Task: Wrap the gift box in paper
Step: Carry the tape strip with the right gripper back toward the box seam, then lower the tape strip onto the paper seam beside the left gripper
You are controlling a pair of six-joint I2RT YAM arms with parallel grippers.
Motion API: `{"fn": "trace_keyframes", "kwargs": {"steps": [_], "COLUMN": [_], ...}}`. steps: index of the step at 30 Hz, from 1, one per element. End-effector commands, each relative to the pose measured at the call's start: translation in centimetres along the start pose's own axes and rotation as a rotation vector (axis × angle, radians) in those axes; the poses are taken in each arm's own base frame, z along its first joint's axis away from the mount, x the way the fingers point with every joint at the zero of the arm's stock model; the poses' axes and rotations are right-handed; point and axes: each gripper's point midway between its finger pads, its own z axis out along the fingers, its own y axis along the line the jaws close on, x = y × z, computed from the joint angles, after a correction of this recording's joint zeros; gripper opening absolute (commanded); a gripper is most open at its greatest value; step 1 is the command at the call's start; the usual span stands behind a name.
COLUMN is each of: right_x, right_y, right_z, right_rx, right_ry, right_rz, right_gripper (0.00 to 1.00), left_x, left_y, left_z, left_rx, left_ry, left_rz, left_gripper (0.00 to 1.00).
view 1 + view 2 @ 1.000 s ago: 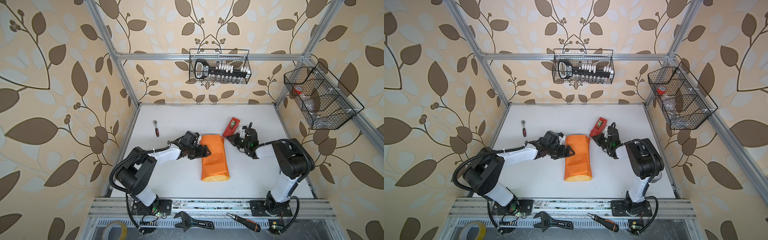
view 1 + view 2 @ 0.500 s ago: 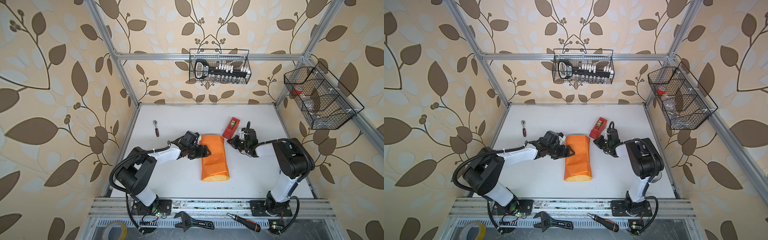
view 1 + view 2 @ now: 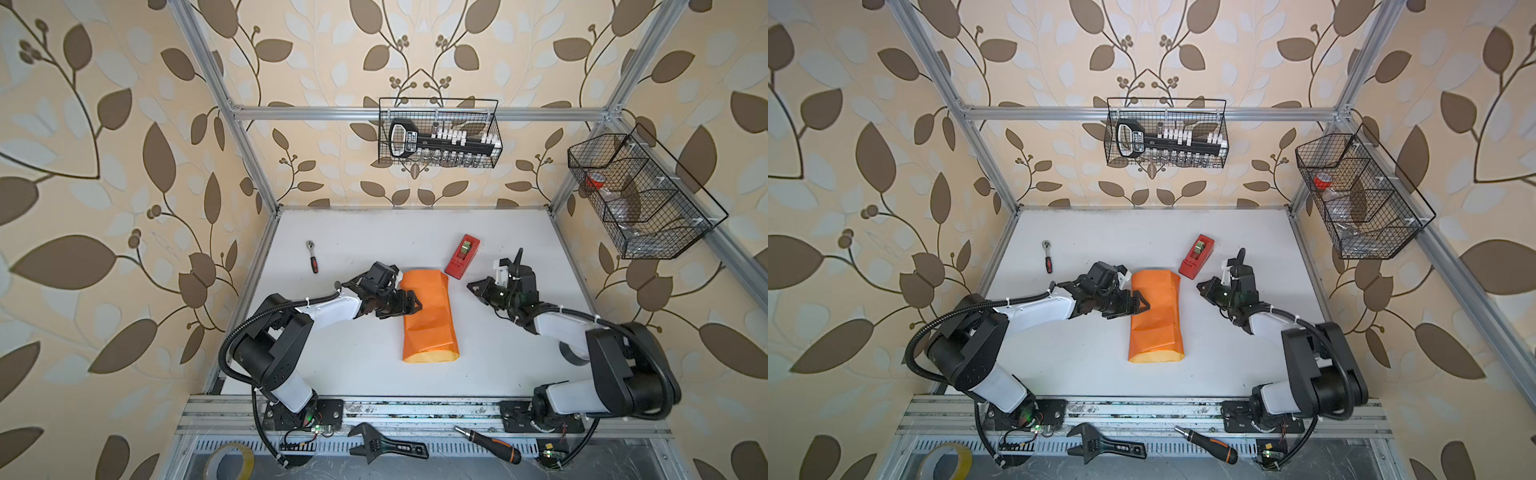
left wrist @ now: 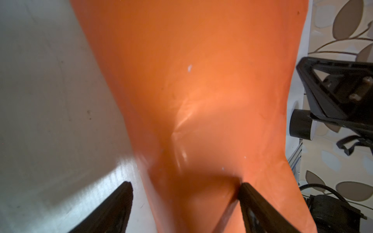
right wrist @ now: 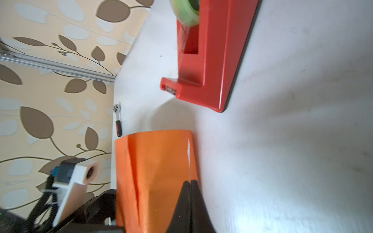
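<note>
The paper (image 3: 428,316) (image 3: 1156,316) lies mid-table as a folded orange bundle, with a yellow strip showing at its near end. The gift box is hidden; a raised shape shows under the paper. My left gripper (image 3: 411,305) (image 3: 1140,305) (image 4: 184,184) is open at the bundle's left edge. One finger is over the table and the other rests against the orange paper (image 4: 201,80). My right gripper (image 3: 471,286) (image 3: 1200,286) (image 5: 190,181) is shut and empty, hanging right of the paper (image 5: 157,171) and apart from it.
A red tape dispenser (image 3: 462,257) (image 5: 207,60) stands just behind the bundle's right corner. A small ratchet (image 3: 312,257) lies at the back left. Wire baskets (image 3: 440,133) (image 3: 640,199) hang on the walls. A wrench (image 3: 386,446), a screwdriver (image 3: 486,444) and a tape roll (image 3: 230,461) lie on the front rail.
My right gripper has drawn back from the tape dispenser toward the front, still shut. The left arm and the paper have not moved.
</note>
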Motion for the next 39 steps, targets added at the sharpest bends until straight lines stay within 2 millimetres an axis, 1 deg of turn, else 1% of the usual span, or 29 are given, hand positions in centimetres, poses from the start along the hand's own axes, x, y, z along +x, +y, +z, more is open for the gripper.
{"fn": "trace_keyframes", "kwargs": {"steps": [1, 4, 7, 11, 16, 22, 28, 36, 39], "right_x": [0.7, 1.5, 2.3, 3.4, 4.6, 5.6, 6.1, 6.8, 7.0], "right_y": [2.0, 4.6, 6.4, 8.1, 9.2, 9.3, 8.2, 7.9, 7.4], "right_z": [-1.4, -2.6, -3.4, -3.8, -3.2, -1.9, -0.7, 0.4, 0.6], "right_rx": [-0.057, -0.105, -0.117, -0.103, -0.085, -0.039, 0.008, 0.015, 0.027], "right_ry": [-0.054, -0.136, -0.226, -0.337, -0.395, -0.422, -0.414, -0.392, -0.381], "right_rz": [0.012, 0.011, 0.005, -0.029, -0.069, -0.115, -0.149, -0.192, -0.204], "right_gripper": [0.00, 0.00, 0.00, 0.00, 0.00, 0.00, 0.00, 0.00, 0.00], "left_x": [2.9, 2.9, 2.8, 2.7, 2.6, 2.6, 2.6, 2.7, 2.8], "left_y": [5.2, 5.2, 5.2, 5.0, 5.0, 4.9, 4.8, 5.0, 5.0], "left_z": [0.8, 0.8, 0.8, 0.8, 0.8, 0.7, 0.7, 0.9, 1.0], "left_rx": [-0.201, -0.203, -0.202, -0.200, -0.200, -0.201, -0.196, -0.196, -0.195], "left_ry": [0.080, 0.082, 0.081, 0.080, 0.083, 0.082, 0.081, 0.087, 0.087], "left_rz": [-0.023, -0.024, -0.024, -0.021, -0.020, -0.014, -0.012, -0.011, -0.012], "left_gripper": [0.84, 0.84, 0.84, 0.84, 0.84, 0.84, 0.84, 0.84, 0.84]}}
